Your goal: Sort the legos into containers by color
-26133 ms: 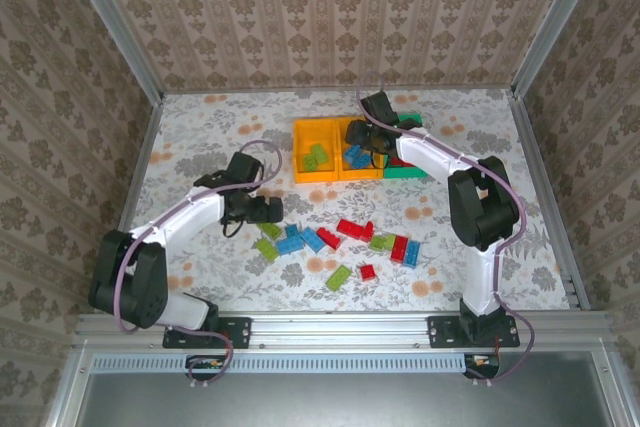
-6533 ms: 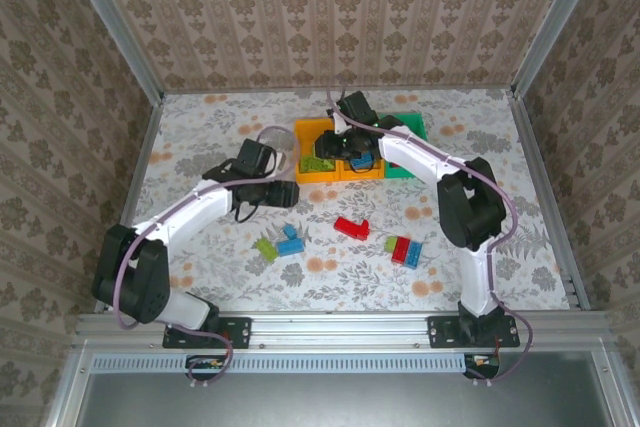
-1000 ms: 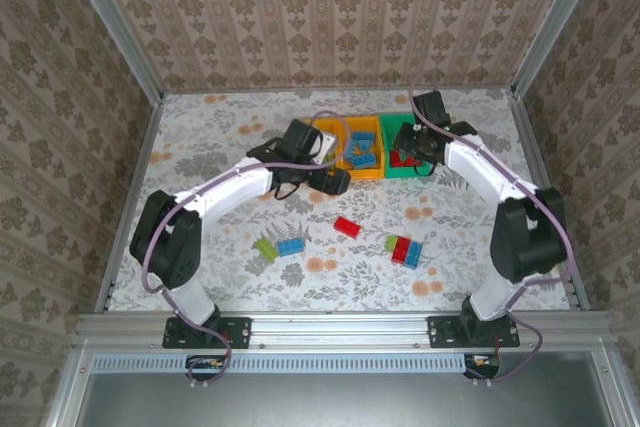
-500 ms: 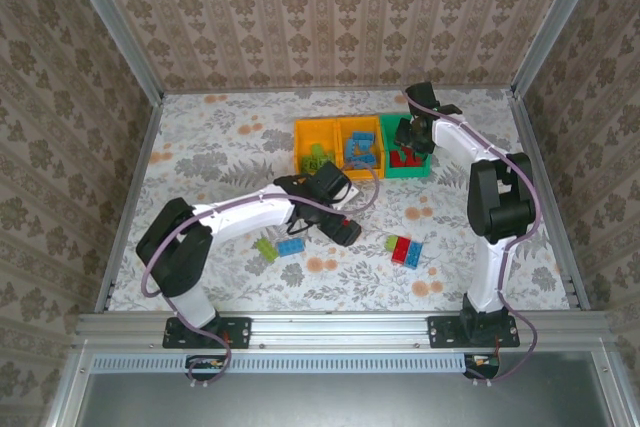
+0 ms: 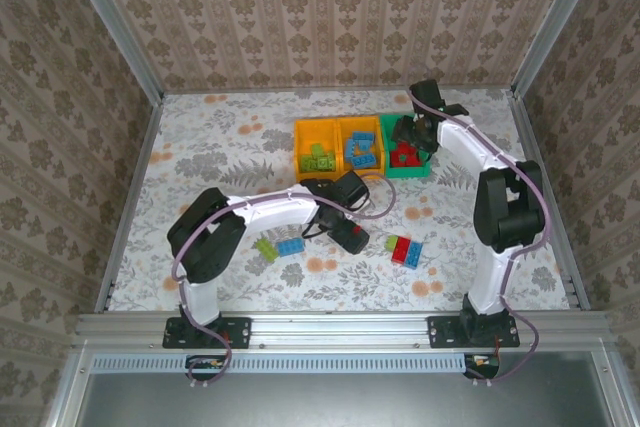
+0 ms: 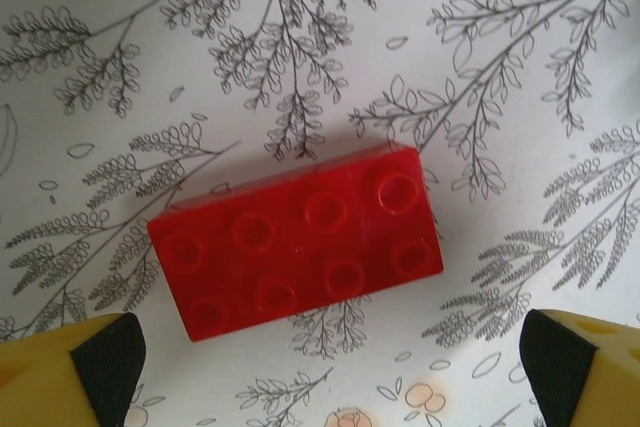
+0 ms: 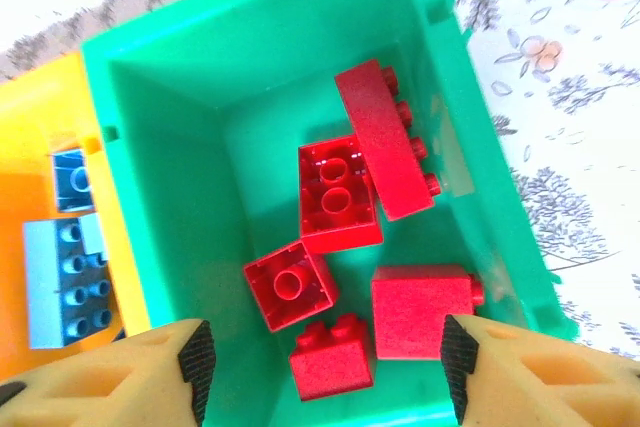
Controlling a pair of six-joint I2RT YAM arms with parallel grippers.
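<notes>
Left tool (image 6: 325,372): the wrist view looks straight down onto the floral surface (image 6: 520,37). The jaws are spread wide, with one fingertip at each lower corner of the view. One red brick (image 6: 298,253), two studs by four, lies flat with its studs up, between the fingertips and ahead of them. There is bare surface on both sides of it and neither fingertip touches it. In the top view the left arm reaches in to mid-surface, with its tool (image 5: 346,233) low over that spot.

Right tool (image 7: 325,372): it hangs over the green bin (image 7: 160,197). The fingers are apart and I see nothing gripped between them. Five red bricks lie in that bin. The longest one (image 7: 385,137) is tilted against the far-right wall and the rest are loose on the floor of the bin.

Bins, top view: the three stand in a row at the far side, touching. The left orange-yellow bin (image 5: 298,147) holds lime green bricks and the middle orange-yellow bin (image 5: 360,176) holds blue ones. The green bin (image 5: 405,174) sits on the right under the right tool (image 5: 410,142).

Loose on the surface: a lime green brick (image 5: 265,248) lies just beside a blue brick (image 5: 291,246), to the left of the left tool. A small cluster (image 5: 405,249) of red, lime green and blue bricks lies to its right.
</notes>
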